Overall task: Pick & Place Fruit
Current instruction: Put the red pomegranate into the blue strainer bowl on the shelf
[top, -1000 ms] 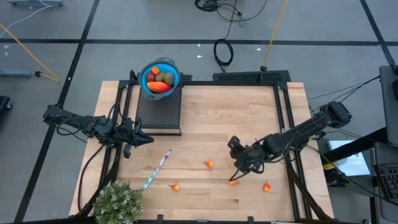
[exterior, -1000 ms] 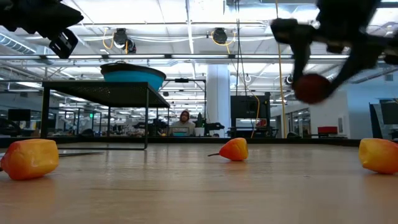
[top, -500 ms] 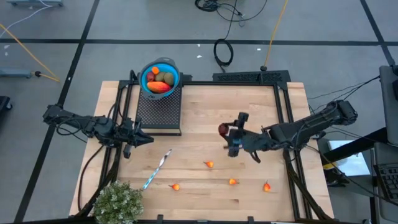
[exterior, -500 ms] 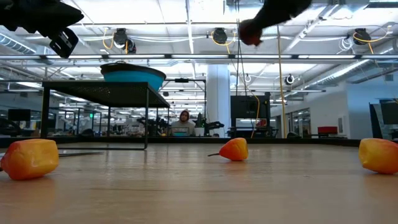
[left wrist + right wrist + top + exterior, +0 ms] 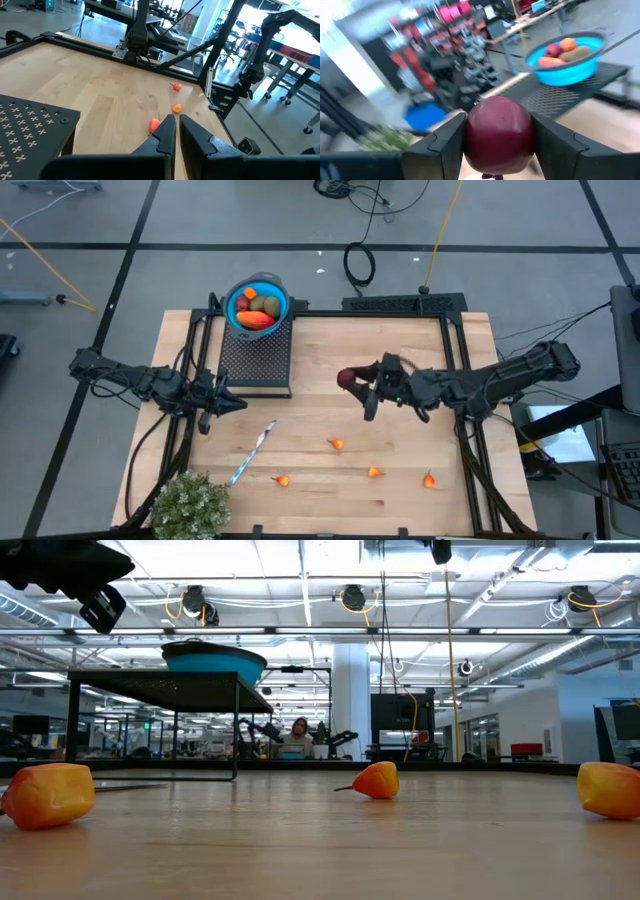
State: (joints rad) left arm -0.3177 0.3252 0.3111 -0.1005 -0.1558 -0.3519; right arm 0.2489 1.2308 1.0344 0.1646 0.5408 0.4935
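Note:
My right gripper (image 5: 354,381) hangs above the middle of the table, shut on a dark red ball (image 5: 345,377) that fills the right wrist view (image 5: 499,127). A blue bowl (image 5: 258,305) with several fruits sits on a black perforated stand (image 5: 255,358) at the far left. Small orange fruits (image 5: 337,444) (image 5: 284,479) (image 5: 374,472) lie on the wood near the front edge. My left gripper (image 5: 236,404) is shut and empty beside the stand's near end. My right gripper pinches the dark red ball between its two fingers (image 5: 447,145), one on each opposite side of the ball (image 5: 471,135). The fingers lie level and come from the table's right. The ball is lifted clear, high above the wood.
A blue-handled knife (image 5: 252,451) lies left of the orange fruits. A bushy green plant (image 5: 188,505) stands at the near left corner. A fourth orange fruit (image 5: 429,479) lies near the front right. Black frame rails (image 5: 452,360) run along the table's sides.
My right gripper has risen from the table near the front orange fruits, carrying the dark red ball. It has gone toward the far edge and left toward the bowl. Its wrist has rolled and tipped from pointing down to level. The ball is now lifted clear.

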